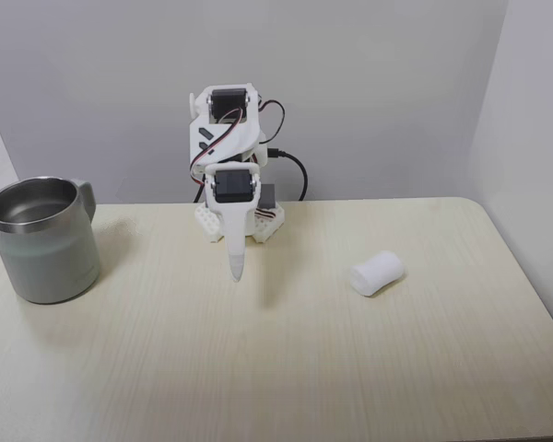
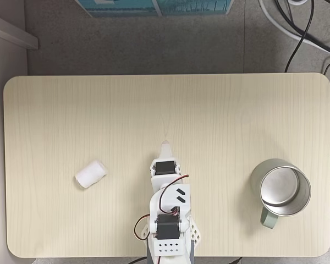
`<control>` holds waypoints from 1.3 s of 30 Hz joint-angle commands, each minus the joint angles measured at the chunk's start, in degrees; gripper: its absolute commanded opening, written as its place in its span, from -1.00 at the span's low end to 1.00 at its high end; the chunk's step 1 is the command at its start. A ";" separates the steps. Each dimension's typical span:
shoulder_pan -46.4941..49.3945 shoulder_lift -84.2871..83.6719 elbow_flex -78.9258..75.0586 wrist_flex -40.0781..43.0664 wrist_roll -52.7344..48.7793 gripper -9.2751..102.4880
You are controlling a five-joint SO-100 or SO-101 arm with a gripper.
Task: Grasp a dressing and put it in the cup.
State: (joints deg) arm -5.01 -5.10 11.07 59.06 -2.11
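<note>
The small soft white cylindrical gauze dressing (image 1: 378, 273) (image 2: 91, 174) lies on its side on the pale wood-grain counter (image 1: 286, 368) (image 2: 99, 110), well apart from the large grey-green steel cup (image 1: 42, 239) (image 2: 280, 188), which stands upright near the opposite end. The white plastic gripper (image 1: 235, 273) (image 2: 165, 144) hangs between them, pointing down at the counter, clenched and holding nothing. In both fixed views the dressing and cup sit on opposite sides of the arm.

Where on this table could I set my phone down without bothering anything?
The wide bare strip of the pale wooden table beyond the arm is free. Nearer the arm it is busier: small white gauze roll one side, grey-green steel mug the other.
</note>
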 commanded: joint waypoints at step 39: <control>-15.21 22.41 38.85 17.31 -8.17 -0.84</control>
State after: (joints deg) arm -15.73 9.49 38.76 72.42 -9.32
